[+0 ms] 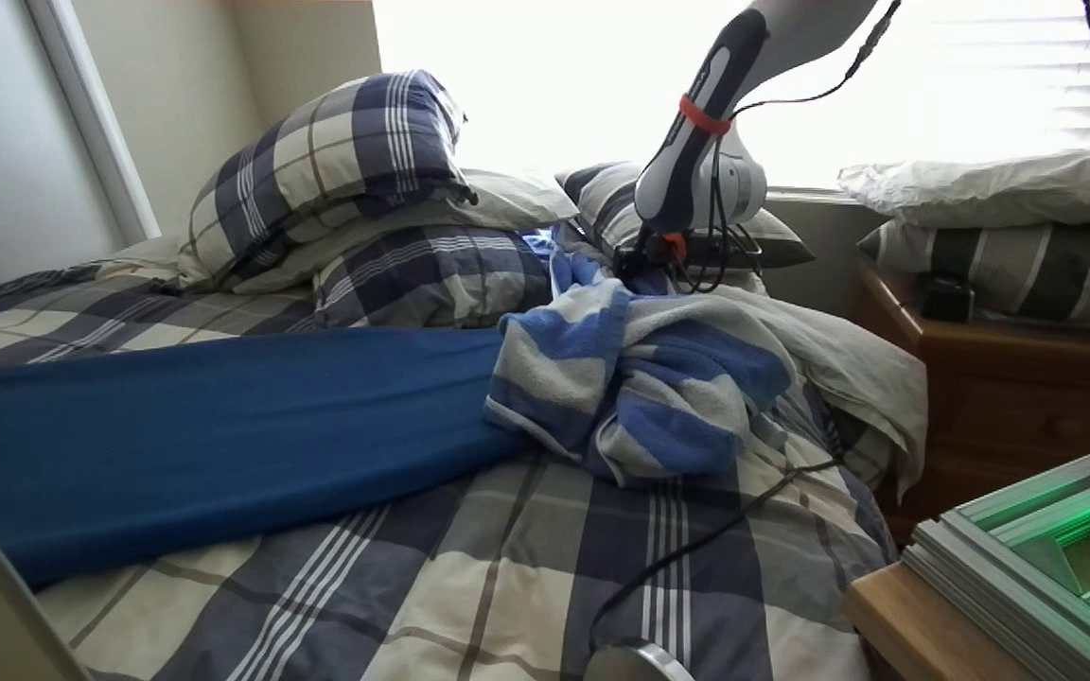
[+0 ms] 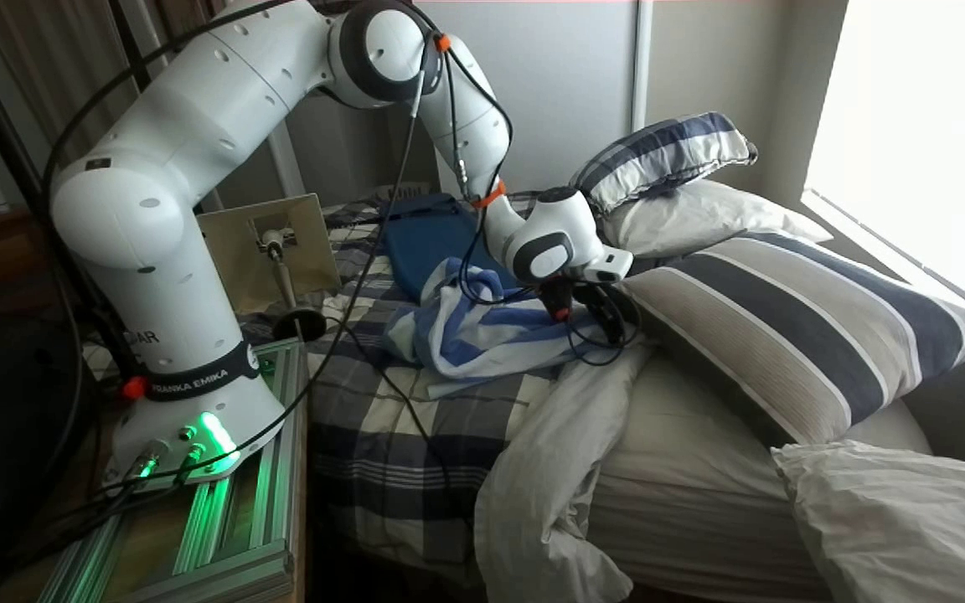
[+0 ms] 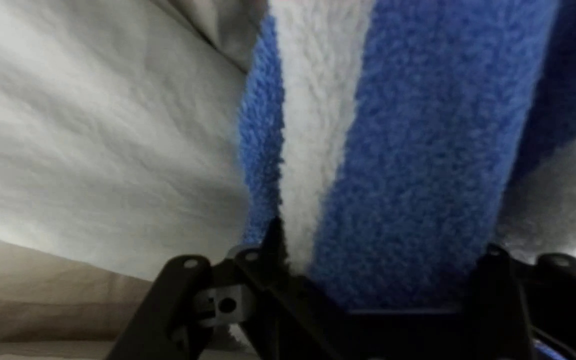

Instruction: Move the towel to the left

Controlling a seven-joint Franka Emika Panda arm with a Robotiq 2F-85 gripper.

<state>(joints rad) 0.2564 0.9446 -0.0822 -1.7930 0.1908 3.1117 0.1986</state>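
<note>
The blue-and-white striped towel lies crumpled on the bed in both exterior views (image 1: 668, 378) (image 2: 491, 331). Its back part runs up toward the pillows. My gripper (image 2: 587, 318) points down at the towel's back part, close to the striped pillow; it also shows in an exterior view (image 1: 649, 265), partly dark. In the wrist view my gripper (image 3: 384, 240) has its fingers wide apart, with a thick fold of the towel (image 3: 408, 150) rising between them. The fold looks loose and not squeezed. The finger ends are dark and partly hidden by the cloth.
A long blue cloth-covered board (image 1: 242, 445) lies beside the towel and touches it. Plaid pillows (image 1: 337, 161) and a striped pillow (image 2: 817, 327) stand behind. A pale sheet (image 2: 558, 469) hangs off the bed edge. A black cable (image 1: 696, 544) crosses the plaid cover.
</note>
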